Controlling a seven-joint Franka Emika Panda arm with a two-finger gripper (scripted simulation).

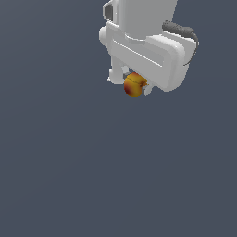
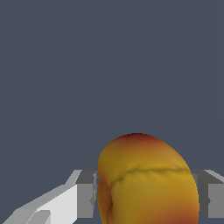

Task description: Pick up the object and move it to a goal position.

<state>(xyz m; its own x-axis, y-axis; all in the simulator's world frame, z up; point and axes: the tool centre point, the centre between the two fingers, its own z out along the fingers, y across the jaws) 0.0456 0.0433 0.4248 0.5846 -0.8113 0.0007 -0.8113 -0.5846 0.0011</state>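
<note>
The object (image 1: 134, 85) is a small round ball, mottled orange-yellow with red patches. It sits between the two fingers of my white gripper (image 1: 133, 84), which is shut on it in the upper middle of the exterior view. In the wrist view the object (image 2: 146, 181) fills the space between the grey finger pads (image 2: 86, 194), one pressed on each side. The gripper body is much larger than the ball and is above it in the exterior view.
A plain dark grey-blue surface (image 1: 92, 176) fills both views, with nothing else on it. No goal marker shows.
</note>
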